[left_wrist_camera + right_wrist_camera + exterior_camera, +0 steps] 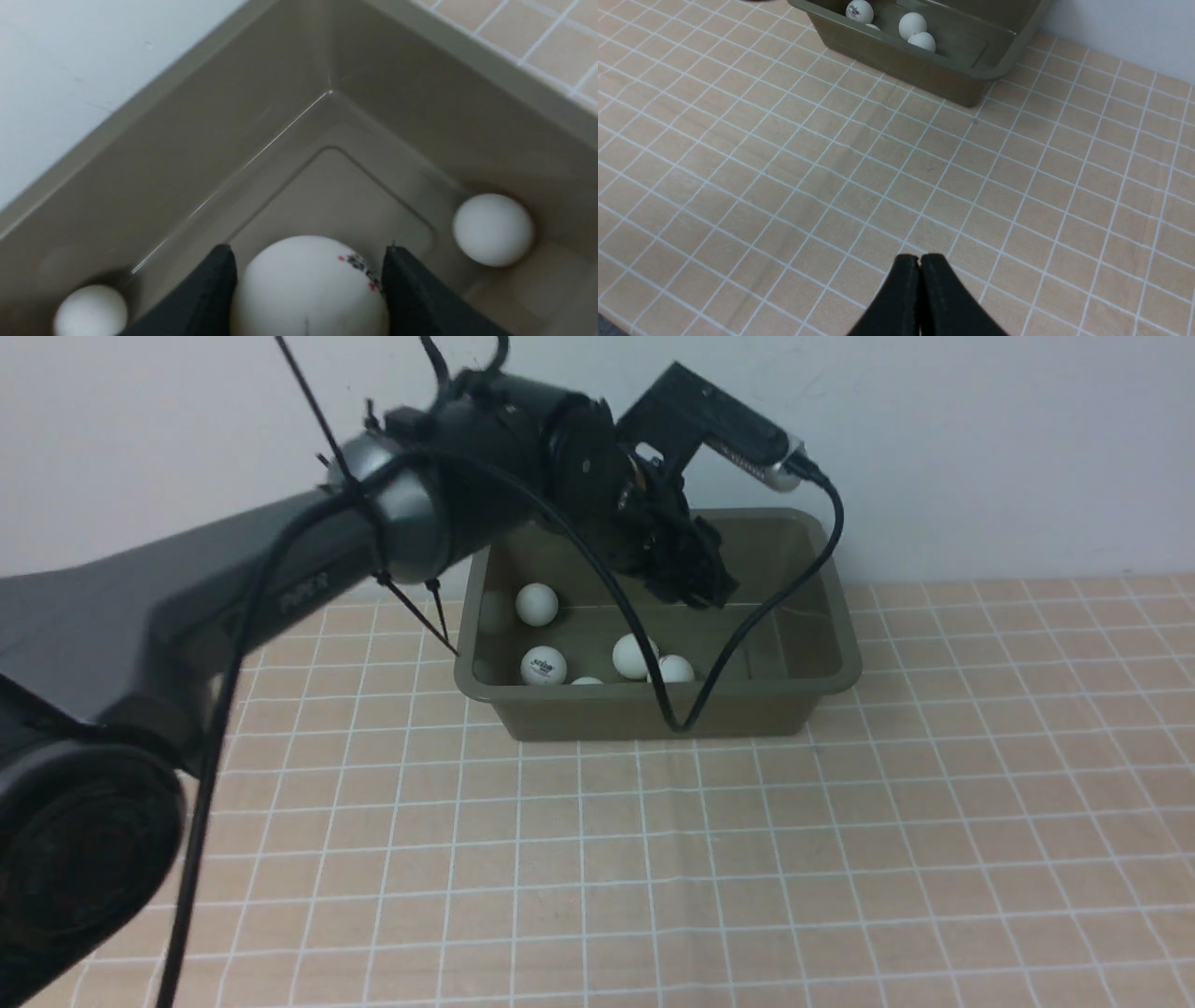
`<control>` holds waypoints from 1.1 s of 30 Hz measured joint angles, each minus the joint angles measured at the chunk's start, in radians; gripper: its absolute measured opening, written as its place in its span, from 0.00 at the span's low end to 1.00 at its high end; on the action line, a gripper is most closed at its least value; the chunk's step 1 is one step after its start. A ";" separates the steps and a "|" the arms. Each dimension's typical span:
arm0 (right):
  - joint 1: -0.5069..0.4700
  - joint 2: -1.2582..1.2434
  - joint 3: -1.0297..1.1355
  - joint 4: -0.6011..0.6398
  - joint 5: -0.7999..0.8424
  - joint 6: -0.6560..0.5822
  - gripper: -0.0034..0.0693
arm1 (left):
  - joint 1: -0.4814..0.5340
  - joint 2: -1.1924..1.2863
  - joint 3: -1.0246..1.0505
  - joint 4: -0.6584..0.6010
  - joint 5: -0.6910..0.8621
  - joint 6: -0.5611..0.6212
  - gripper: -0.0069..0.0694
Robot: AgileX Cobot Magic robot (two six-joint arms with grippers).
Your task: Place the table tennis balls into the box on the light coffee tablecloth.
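White wall behind; on the light coffee tablecloth (pixel 840 859) the box (pixel 845 644) holds several table tennis balls (pixel 541 665). We judge the task nearly done: left gripper (pixel 306 280) clamps a last ball (pixel 308 289) inside; right gripper (pixel 920 280) closed, empty.

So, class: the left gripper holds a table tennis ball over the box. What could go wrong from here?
1. The held ball sits well above the floor of the box; released from there, it might bounce out.
2. It could strike a loose ball below and scatter the others.
3. The cable hangs in the air, clear of the front rim; when the left gripper withdraws, it might catch and drag the box.
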 joint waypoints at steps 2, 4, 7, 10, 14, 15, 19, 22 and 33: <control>0.000 0.000 0.000 0.000 0.000 0.000 0.02 | 0.000 0.031 0.000 0.001 -0.033 0.002 0.51; 0.000 0.000 0.000 0.004 0.000 0.000 0.02 | 0.000 0.060 0.000 0.003 -0.064 0.003 0.51; 0.000 0.000 0.000 0.013 0.000 0.000 0.02 | 0.000 0.086 0.000 0.003 -0.111 0.006 0.51; 0.000 0.000 0.000 0.015 0.000 0.000 0.02 | 0.000 0.093 0.000 0.007 -0.152 0.007 0.56; 0.000 0.000 0.000 0.016 0.000 0.000 0.02 | 0.000 0.099 0.000 0.013 -0.182 0.007 0.63; 0.000 0.000 0.000 0.016 0.000 0.000 0.02 | 0.000 0.100 0.000 0.018 -0.182 0.007 0.64; 0.000 0.000 0.000 0.017 0.000 0.000 0.02 | 0.000 0.101 0.000 0.025 -0.183 0.007 0.65; 0.000 0.000 0.000 0.018 0.000 0.000 0.02 | 0.000 0.098 0.000 0.026 -0.174 0.007 0.65; 0.000 -0.144 0.064 -0.213 -0.164 0.043 0.02 | 0.029 -0.137 0.001 0.065 0.053 0.006 0.10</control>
